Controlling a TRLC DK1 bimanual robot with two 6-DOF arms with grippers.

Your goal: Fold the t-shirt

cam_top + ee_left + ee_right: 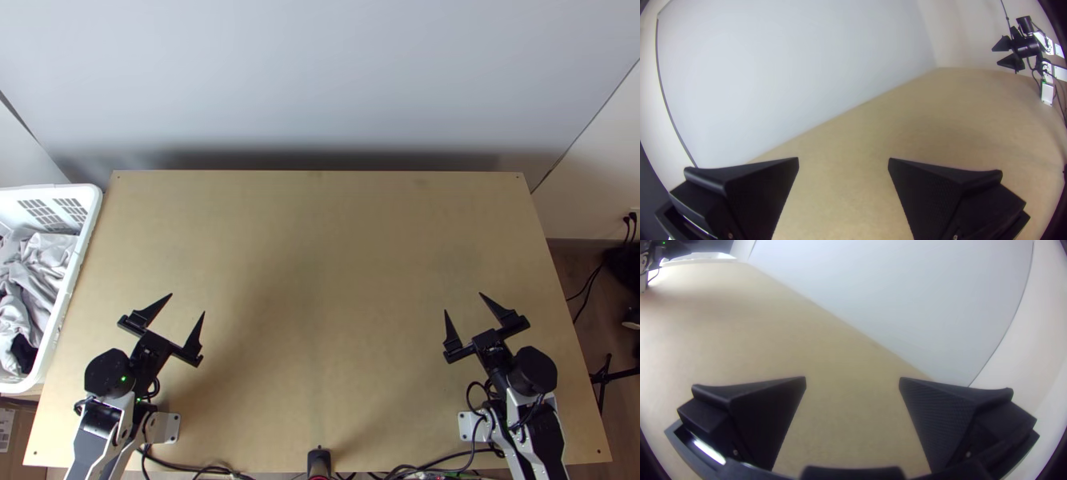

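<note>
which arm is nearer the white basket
Left. The left arm stands at the table's left side, right beside the white basket; the right arm is across the table, near its opposite edge.

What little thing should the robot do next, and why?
Probably move the black, wide-fingered left gripper toward the white plastic basket. Bunched grey and whitish cloth lies inside, and the t-shirt may be in there, though I can't tell. That gripper is the nearer one, open and holding nothing, so it seems ready to grab.
</note>
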